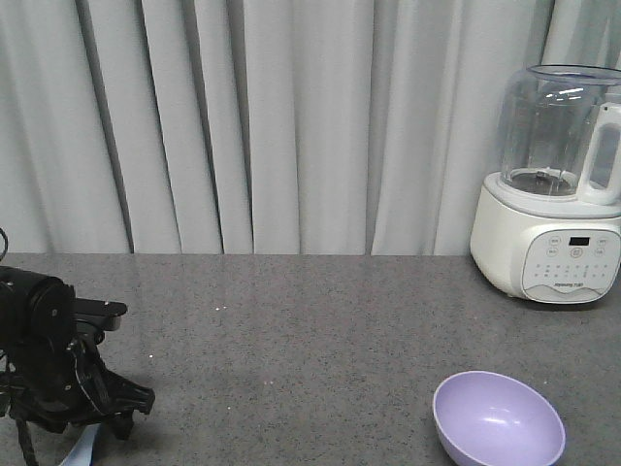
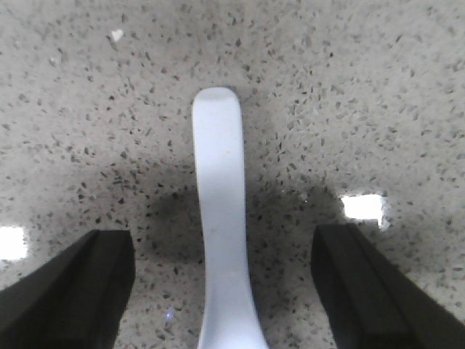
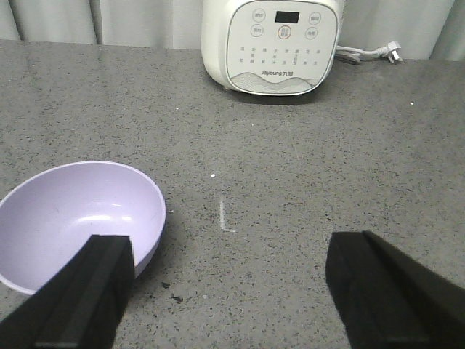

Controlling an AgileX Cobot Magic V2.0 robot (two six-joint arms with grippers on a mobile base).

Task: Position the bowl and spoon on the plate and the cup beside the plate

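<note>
Both gape wide above the speckled grey worktop [image 3: 327, 145]: left claw [image 2: 225, 236], stooped low, straddles a pale blue plastic spoon [image 2: 218, 160] untouched; right claw [image 3: 232, 247] hovers beside a round lavender bowl [image 3: 73, 211].

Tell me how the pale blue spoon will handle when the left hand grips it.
The spoon looks like smooth plastic, so probably light and stiff. Its narrow handle may slip or twist in the left hand. Lying flat on the countertop, it should not roll.

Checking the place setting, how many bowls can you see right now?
1: the bowl sits on the counter, front right, before the white appliance. More may lie out of view.
</note>
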